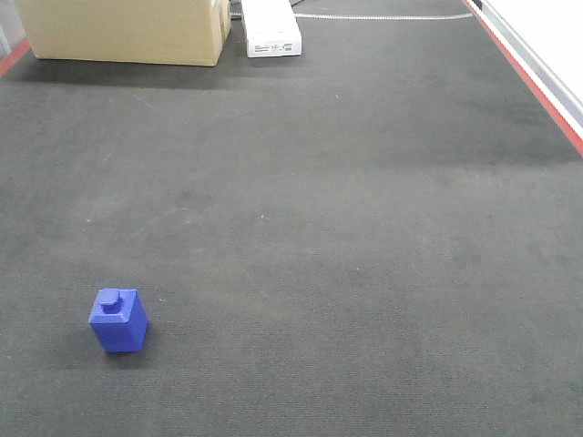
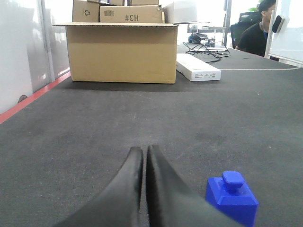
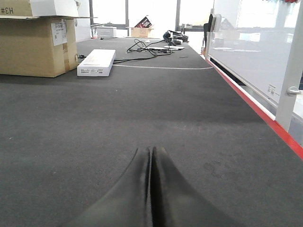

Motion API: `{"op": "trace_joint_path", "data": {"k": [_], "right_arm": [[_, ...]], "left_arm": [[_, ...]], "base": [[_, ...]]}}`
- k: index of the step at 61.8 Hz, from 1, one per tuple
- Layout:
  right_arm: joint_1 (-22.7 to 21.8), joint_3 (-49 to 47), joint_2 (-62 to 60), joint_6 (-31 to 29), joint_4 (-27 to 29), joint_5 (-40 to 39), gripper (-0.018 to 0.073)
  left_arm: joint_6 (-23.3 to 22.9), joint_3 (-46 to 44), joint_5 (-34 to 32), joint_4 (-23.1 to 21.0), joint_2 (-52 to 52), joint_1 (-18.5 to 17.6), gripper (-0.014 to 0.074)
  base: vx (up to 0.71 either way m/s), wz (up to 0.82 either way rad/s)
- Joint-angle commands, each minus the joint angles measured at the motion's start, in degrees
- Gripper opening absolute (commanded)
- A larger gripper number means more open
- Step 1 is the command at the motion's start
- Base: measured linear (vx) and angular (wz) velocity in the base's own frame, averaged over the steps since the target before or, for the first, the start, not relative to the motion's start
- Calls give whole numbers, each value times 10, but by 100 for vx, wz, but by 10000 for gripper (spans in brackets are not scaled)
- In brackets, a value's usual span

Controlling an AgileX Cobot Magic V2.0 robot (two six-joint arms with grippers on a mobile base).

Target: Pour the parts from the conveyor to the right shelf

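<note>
A single blue part [image 1: 118, 320], boxy with a square knob on top, stands upright on the dark grey conveyor [image 1: 364, 218], toward its near left area. The left gripper [image 2: 144, 155] is held level, pointing forward, with its fingers pressed together and nothing between them; the part sits just to its right, not touching. The right gripper [image 3: 151, 153] is likewise closed and empty. A cardboard box [image 1: 127, 32] and a flat white box [image 1: 271, 27] rest at the far end.

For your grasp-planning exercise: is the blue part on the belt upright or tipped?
Upright: the blue part sits flat on the conveyor, square knob on top.
</note>
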Motion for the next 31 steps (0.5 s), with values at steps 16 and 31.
{"op": "trace_joint_path", "data": {"k": [16, 31], "right_arm": [[-2, 9, 9, -1, -2, -43, -9], [-2, 9, 9, -1, -2, -43, -9]], "left_arm": [[-6, 18, -42, 0, -8, -3, -6], [-6, 18, -42, 0, -8, -3, -6]], "base": [[0, 0], [0, 0]]}}
